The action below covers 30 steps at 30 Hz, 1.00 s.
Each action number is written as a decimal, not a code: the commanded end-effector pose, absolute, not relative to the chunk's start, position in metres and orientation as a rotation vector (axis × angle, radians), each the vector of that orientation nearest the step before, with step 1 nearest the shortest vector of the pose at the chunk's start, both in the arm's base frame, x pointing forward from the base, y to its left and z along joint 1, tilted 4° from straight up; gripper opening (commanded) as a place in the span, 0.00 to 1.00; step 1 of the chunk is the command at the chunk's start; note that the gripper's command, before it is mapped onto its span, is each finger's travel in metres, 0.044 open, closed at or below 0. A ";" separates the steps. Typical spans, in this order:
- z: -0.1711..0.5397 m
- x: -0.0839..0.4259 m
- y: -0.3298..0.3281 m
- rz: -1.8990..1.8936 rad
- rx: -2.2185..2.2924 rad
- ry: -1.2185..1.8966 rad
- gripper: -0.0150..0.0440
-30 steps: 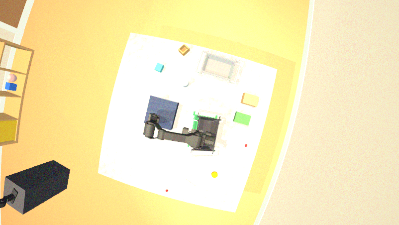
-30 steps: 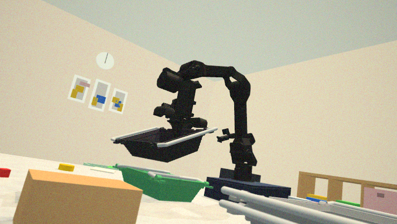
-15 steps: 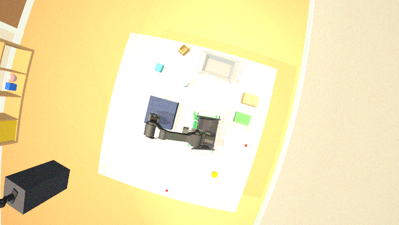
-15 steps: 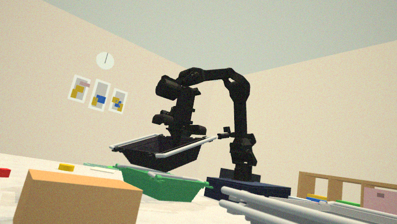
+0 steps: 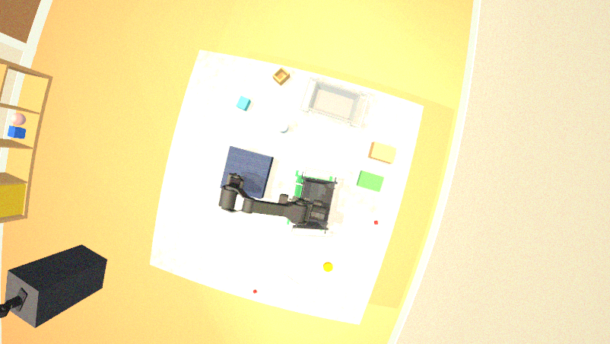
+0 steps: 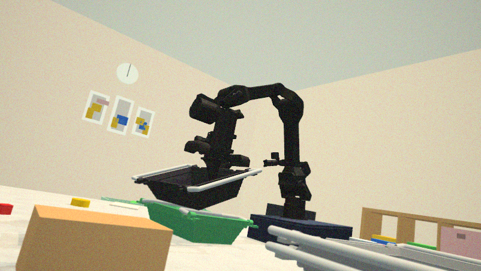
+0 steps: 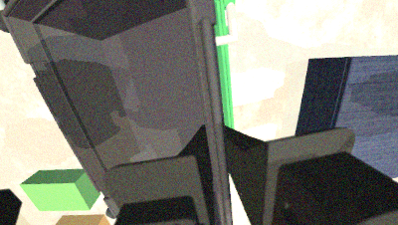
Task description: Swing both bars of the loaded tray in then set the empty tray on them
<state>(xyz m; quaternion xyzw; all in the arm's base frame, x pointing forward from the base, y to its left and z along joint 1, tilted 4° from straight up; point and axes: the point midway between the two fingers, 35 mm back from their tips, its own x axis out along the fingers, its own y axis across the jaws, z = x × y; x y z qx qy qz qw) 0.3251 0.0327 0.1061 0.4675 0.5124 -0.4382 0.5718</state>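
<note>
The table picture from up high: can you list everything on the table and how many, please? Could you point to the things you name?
Black tray [image 5: 318,192] [image 6: 198,193] [image 7: 159,75]: one, in the claw, above the green tray
Green tray [image 5: 297,192] [image 6: 198,225] [image 7: 225,85]: one, under the black tray
Grey tray [image 5: 337,116]: one, near the table's edge
Green block [image 5: 370,181] [image 7: 60,194]: one, beside the orange block
Orange block [image 5: 382,153] [image 6: 97,238]: one, between the green block and grey tray
Light blue block [image 5: 243,103]: one, near the little box
Little box [image 5: 275,78]: one, brown, open
Yellow round thing [image 5: 328,266] [image 6: 80,202]: one
Tiny things: two, red, far apart
Base block [image 5: 249,160] [image 6: 303,228]: one, dark blue, under the arm
Arm [image 5: 268,208] [image 6: 291,134]: one, black
Claw [image 5: 313,215] [image 6: 212,174] [image 7: 210,128]: one, black, shut on the black tray
</note>
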 end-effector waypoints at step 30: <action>0.099 0.318 0.031 -1.029 1.091 1.207 0.25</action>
